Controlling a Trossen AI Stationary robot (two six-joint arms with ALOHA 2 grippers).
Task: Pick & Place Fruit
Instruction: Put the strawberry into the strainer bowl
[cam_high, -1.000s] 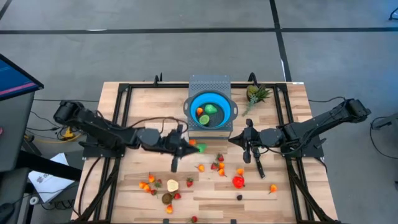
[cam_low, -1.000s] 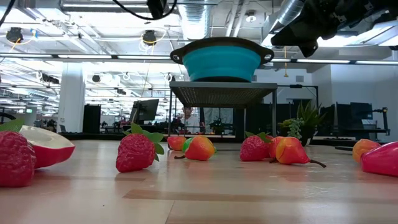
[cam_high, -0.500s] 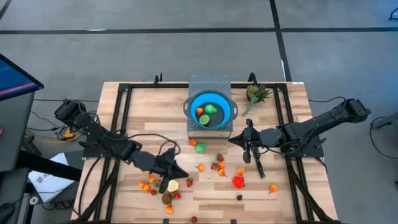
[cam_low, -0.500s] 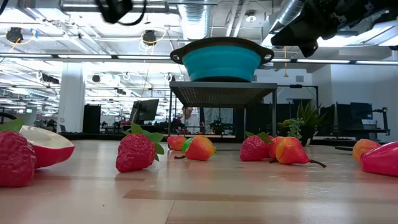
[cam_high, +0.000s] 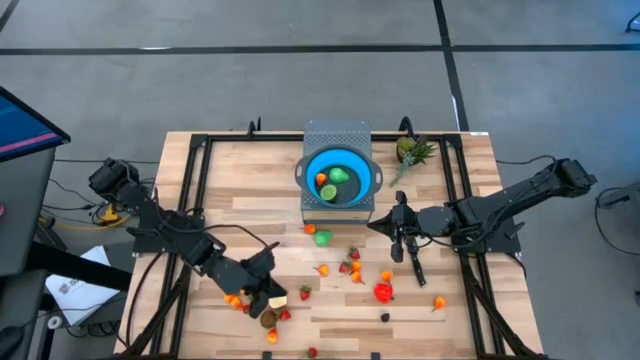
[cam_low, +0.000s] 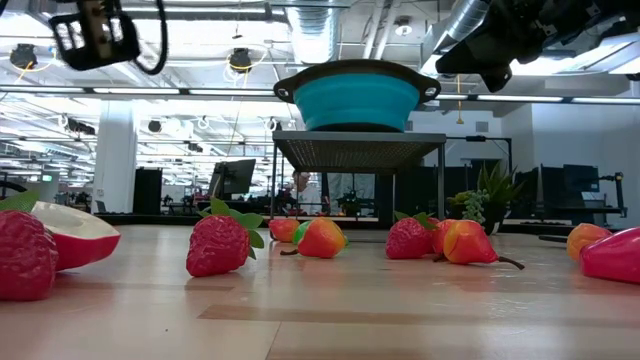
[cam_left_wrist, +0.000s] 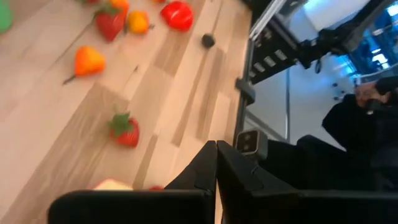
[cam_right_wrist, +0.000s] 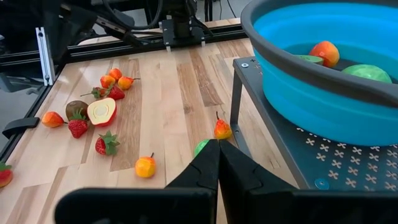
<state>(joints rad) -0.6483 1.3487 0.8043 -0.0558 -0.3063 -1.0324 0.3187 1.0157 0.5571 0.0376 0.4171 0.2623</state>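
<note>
Small toy fruit lie scattered over the wooden table's near half: strawberries, a green piece, a red one and orange ones. More fruit lie in the blue bowl, which sits on a grey perforated stand. My left gripper hangs shut and empty over the near-left cluster, above a pale cut fruit and a strawberry. My right gripper waits shut and empty in the air, right of the stand's front.
A spiky plant stands at the far right beside the stand. Black frame rails run along both table sides. Bare wood lies between the stand and the left rail.
My left gripper has swung from just in front of the stand toward the table's near-left corner, sinking and rolling its wrist, and stays shut with nothing in it. No fruit has moved.
</note>
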